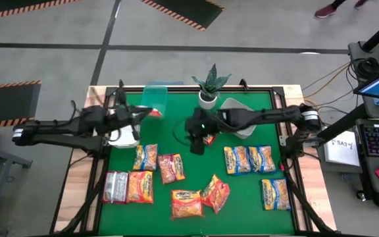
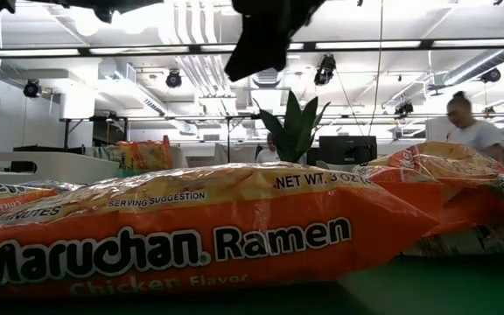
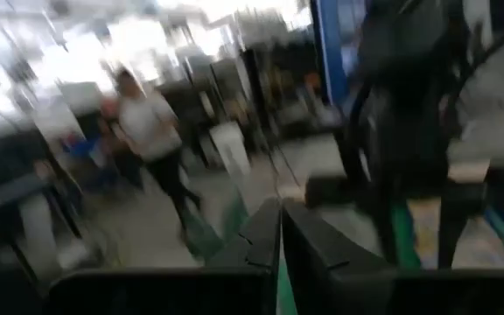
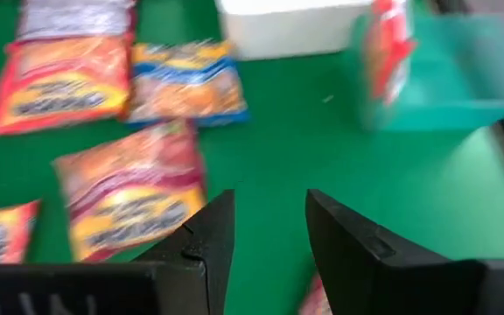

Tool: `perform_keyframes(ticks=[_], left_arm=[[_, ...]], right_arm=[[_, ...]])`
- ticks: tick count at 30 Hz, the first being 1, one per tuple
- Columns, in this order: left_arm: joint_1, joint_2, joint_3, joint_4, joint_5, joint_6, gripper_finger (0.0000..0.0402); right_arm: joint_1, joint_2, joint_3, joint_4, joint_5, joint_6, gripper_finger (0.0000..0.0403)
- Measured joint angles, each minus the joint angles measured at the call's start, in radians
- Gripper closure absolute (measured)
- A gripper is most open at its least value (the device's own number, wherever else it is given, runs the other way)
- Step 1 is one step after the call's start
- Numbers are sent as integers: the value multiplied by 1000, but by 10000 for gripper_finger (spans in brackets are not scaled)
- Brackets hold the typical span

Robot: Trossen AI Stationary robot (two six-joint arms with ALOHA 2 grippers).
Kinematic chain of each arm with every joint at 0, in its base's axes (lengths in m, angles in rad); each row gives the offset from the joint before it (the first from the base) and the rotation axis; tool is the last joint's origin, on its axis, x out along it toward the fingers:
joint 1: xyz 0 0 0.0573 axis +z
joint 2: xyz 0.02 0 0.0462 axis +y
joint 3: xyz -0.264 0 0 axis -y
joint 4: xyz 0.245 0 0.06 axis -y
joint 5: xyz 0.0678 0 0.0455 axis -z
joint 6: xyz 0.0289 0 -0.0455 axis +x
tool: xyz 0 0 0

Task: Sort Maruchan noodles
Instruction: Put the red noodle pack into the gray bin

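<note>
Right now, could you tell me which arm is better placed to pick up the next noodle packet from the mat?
The right. The right gripper hangs open above the green mat, close to the red packet. The left gripper is shut at the teal bin, farther from the loose packets.

Glossy, crinkled plastic wraps the Maruchan noodles [image 2: 191, 232], catching the ceiling lights along each orange packet's upper edge, while one silvery-grey packet [image 1: 116, 186] has a foil-like sheen. They lie on a matt green table mat [image 1: 242, 191], smooth and felt-like, framed by a pale bare-wood tabletop [image 1: 311, 191]. A translucent teal plastic bin [image 4: 462, 79] sits beside a smooth, opaque white plastic bin [image 4: 287, 26].
</note>
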Motion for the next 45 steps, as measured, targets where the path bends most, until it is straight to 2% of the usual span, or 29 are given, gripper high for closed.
perform_keyframes(ticks=[3, 5, 11, 14, 17, 22, 27, 37, 45], left_arm=[[-1, 69, 43, -159, 6, -84, 402], [-2, 111, 73, -277, 45, -136, 402], [-3, 230, 196, -652, 328, -309, 402], [-16, 287, 226, -735, 475, -404, 402], [-64, 339, 209, -727, 526, -479, 402], [-150, 430, 155, -649, 507, -529, 402], [-200, 546, 154, -594, 488, -539, 402], [-214, 759, 163, -581, 487, -509, 402], [-214, 869, 163, -508, 487, -476, 402]], right_arm=[[42, -43, -86, 50, 0, 71, 278], [66, -66, -139, 68, 0, 125, 279], [118, -105, -264, 87, 0, 350, 278], [143, -105, -304, 84, 1, 449, 277], [170, -101, -332, 85, 1, 545, 279], [208, -101, -374, 85, 0, 662, 274], [223, -101, -402, 85, -1, 739, 258], [222, -101, -447, 84, 1, 888, 229], [222, -101, -448, 87, 28, 851, 215]])
